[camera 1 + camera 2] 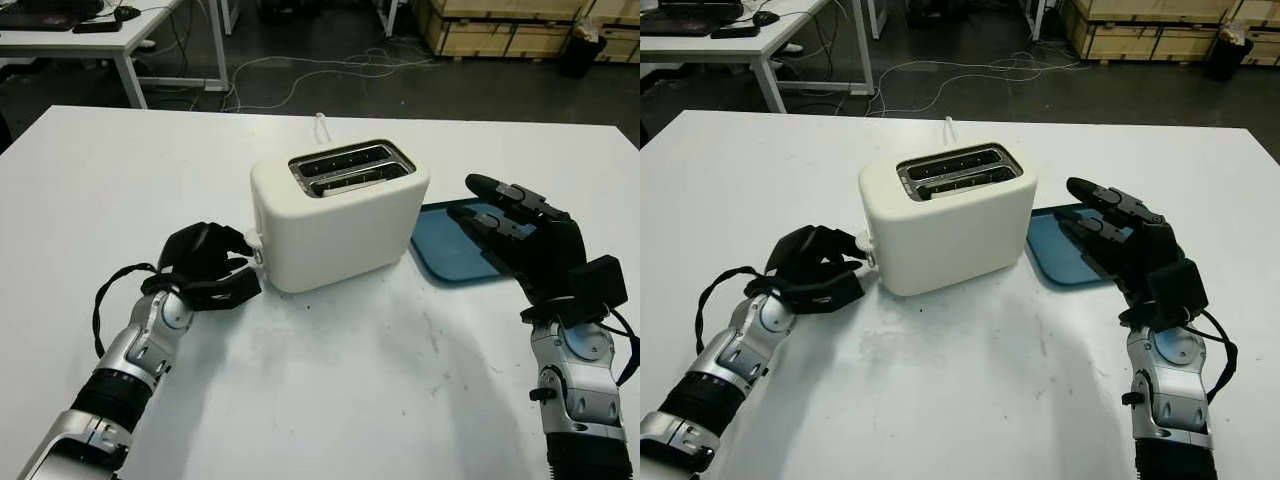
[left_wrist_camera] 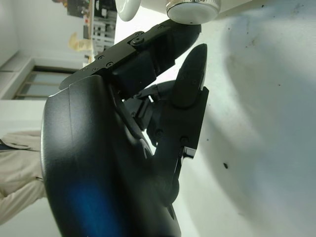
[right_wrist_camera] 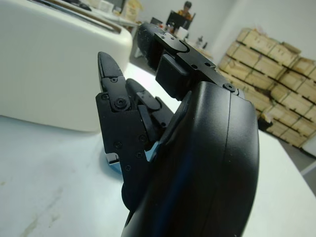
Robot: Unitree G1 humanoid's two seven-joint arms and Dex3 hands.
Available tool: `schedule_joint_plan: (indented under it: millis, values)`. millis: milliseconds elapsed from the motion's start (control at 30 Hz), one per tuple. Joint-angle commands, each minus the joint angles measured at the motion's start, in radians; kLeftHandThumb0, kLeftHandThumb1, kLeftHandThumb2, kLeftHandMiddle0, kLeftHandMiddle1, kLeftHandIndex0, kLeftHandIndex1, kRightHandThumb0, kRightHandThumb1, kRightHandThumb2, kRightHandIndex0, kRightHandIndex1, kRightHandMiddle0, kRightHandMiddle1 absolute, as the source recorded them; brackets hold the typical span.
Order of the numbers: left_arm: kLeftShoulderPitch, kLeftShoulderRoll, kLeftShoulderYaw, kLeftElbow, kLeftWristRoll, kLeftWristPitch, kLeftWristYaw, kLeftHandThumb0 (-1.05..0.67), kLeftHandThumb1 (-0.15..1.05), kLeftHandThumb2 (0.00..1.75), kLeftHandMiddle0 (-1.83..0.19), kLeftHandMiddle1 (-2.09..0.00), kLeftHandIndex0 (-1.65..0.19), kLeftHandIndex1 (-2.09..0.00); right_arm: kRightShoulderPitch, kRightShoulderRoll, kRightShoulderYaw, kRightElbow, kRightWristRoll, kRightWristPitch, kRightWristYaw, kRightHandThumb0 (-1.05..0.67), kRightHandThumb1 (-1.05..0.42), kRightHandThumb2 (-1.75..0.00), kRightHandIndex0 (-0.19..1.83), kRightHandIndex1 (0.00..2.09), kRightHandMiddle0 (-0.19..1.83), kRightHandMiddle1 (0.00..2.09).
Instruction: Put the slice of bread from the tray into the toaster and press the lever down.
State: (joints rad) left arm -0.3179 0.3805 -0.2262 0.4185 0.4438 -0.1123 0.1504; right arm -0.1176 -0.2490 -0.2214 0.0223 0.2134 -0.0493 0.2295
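Observation:
A cream two-slot toaster [image 1: 340, 225] stands mid-table, and its slots [image 1: 350, 168] look dark inside; I cannot make out bread in them. My left hand [image 1: 238, 262] is curled at the toaster's left end. Its fingertips are at the round knob, clear of the small white lever [image 1: 260, 243]. The blue tray [image 1: 445, 250] lies to the right of the toaster, and its visible part is bare. My right hand [image 1: 505, 222] hovers open over the tray's right side and hides that part of it.
The toaster's white cord [image 1: 322, 125] runs back off the table. Beyond the far edge are a desk [image 1: 100, 40], floor cables [image 1: 330, 70] and wooden crates [image 1: 510, 25]. A person [image 3: 186, 7] sits far off, and a beige sleeve [image 2: 15, 168] is nearby.

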Motion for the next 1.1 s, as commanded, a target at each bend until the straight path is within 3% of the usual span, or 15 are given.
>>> schedule_joint_plan:
  millis: [0, 67, 233, 367, 467, 600, 767, 1067]
  values:
    - [0.028, -0.034, 0.010, -0.047, -0.035, -0.087, 0.011, -0.23, 0.92, 0.11, -0.73, -1.40, -1.26, -0.06, -0.025, 0.011, 0.002, 0.028, 0.010, -0.009, 0.004, -0.30, -0.89, 0.00, 0.93, 0.02, 0.83, 0.00]
    - [0.055, -0.021, 0.065, -0.109, -0.057, -0.094, 0.034, -0.25, 0.92, 0.11, -0.67, -1.39, -1.20, -0.04, -0.041, 0.007, 0.000, 0.054, 0.009, -0.005, 0.006, -0.31, -0.89, 0.00, 0.92, 0.01, 0.83, 0.00]
    - [0.120, 0.006, 0.185, -0.286, -0.085, -0.046, 0.029, -0.33, 0.92, 0.08, -0.61, -1.12, -0.92, 0.00, -0.086, -0.015, -0.026, 0.119, 0.013, -0.018, 0.015, -0.31, -0.90, 0.00, 0.89, 0.00, 0.78, 0.00]
    - [0.149, 0.049, 0.265, -0.400, -0.092, -0.021, -0.018, -0.43, 0.92, 0.08, -0.56, -1.02, -0.87, 0.00, -0.124, -0.052, -0.049, 0.165, 0.017, -0.034, 0.045, -0.35, -0.90, 0.00, 0.86, 0.00, 0.76, 0.00]
    - [0.151, 0.099, 0.312, -0.457, -0.083, -0.017, -0.056, -0.49, 0.92, 0.04, -0.62, -0.88, -0.89, -0.01, -0.152, -0.093, -0.058, 0.182, 0.001, -0.041, 0.060, -0.36, -0.87, 0.00, 0.86, 0.00, 0.76, 0.00]
    - [0.119, 0.171, 0.348, -0.480, -0.056, -0.032, -0.090, -0.56, 0.91, 0.00, -0.74, -0.76, -0.95, -0.03, -0.190, -0.158, -0.059, 0.211, -0.013, -0.039, 0.091, -0.34, -0.86, 0.00, 0.86, 0.00, 0.76, 0.00]
    - [0.049, 0.267, 0.355, -0.484, -0.042, -0.014, -0.185, -0.65, 0.84, 0.00, -0.83, -0.68, -1.02, -0.04, -0.257, -0.269, -0.027, 0.269, -0.105, -0.098, 0.128, -0.44, -0.82, 0.00, 0.90, 0.02, 0.78, 0.01]
    - [-0.098, 0.342, 0.269, -0.423, 0.008, 0.008, -0.348, -0.62, 0.76, 0.00, -0.97, -0.60, -1.10, -0.05, -0.400, -0.387, 0.060, 0.372, -0.242, -0.211, 0.171, -0.38, -0.74, 0.00, 0.94, 0.02, 0.83, 0.02]
